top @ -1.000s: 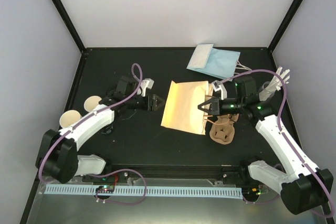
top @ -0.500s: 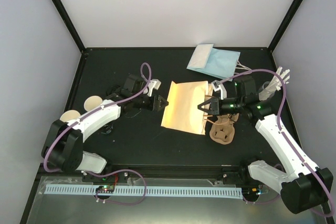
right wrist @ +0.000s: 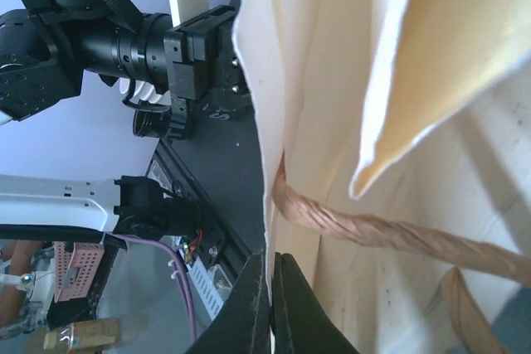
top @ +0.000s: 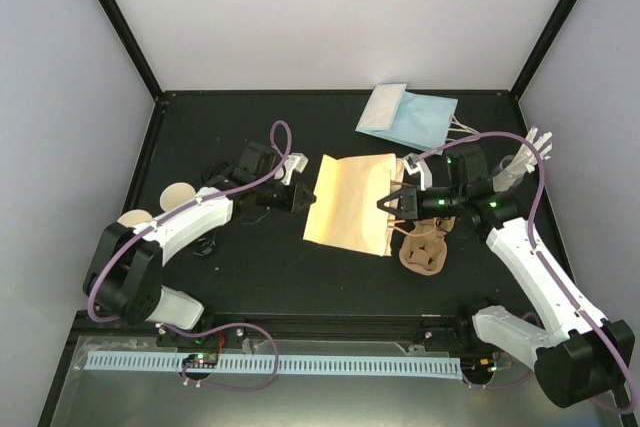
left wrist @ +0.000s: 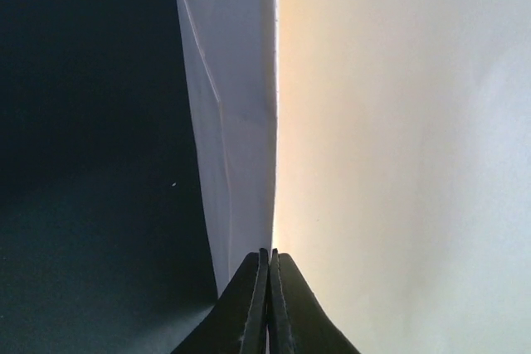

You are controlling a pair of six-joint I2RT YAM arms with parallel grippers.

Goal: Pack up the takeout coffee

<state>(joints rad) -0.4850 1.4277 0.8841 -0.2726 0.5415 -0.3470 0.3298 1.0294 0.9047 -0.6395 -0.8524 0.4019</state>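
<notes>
The tan paper bag (top: pixel 348 202) lies on the black table (top: pixel 260 267) between my two grippers. My left gripper (top: pixel 301 197) is shut on the bag's left edge, and the left wrist view shows its jaws (left wrist: pixel 270 256) pinching the paper edge of the bag (left wrist: pixel 398 138). My right gripper (top: pixel 391 204) is shut on the bag's right rim. In the right wrist view the jaws (right wrist: pixel 272 261) clamp the bag's rim (right wrist: pixel 299 80) just below its twisted paper handle (right wrist: pixel 373 230). The takeout coffee is at the table's left edge.
The lidless cream coffee cups (top: pixel 178 194) lie at the table's left edge. A brown pulp cup carrier (top: pixel 425 247) sits beside the bag's right end. Pale blue and white pouches (top: pixel 405 114) lie at the back. A white object (top: pixel 522 161) stands at the right edge.
My left gripper has moved right to the bag's left edge and shut on it. The right gripper and the bag have stayed in place.
</notes>
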